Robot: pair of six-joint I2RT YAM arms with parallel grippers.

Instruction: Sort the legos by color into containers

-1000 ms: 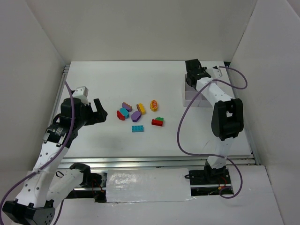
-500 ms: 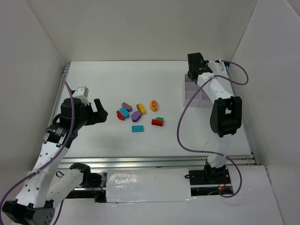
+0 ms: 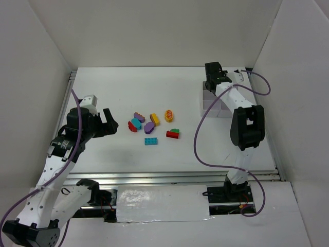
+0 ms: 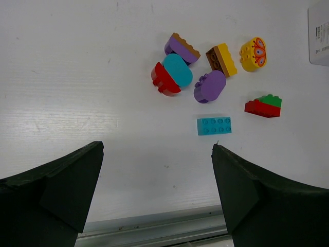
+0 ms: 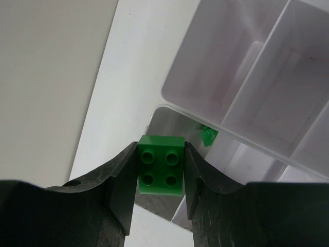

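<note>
Right gripper [image 5: 160, 172] clamps a green brick [image 5: 161, 163] at the rim of the tray [image 5: 172, 99] for sorting — left gripper [image 4: 157, 149], spread wide and empty, hovers ready over loose legos [image 4: 209, 86].

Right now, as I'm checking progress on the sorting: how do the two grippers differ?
The left gripper stands wide open and empty; the right gripper is shut on a green brick. The left gripper hangs above the table near the loose legos; the right gripper is at the organiser tray. Both have black fingers.

Bare table [image 3: 154, 87] all round the legos [image 3: 149, 127]; tray [image 3: 205, 108] well right
</note>
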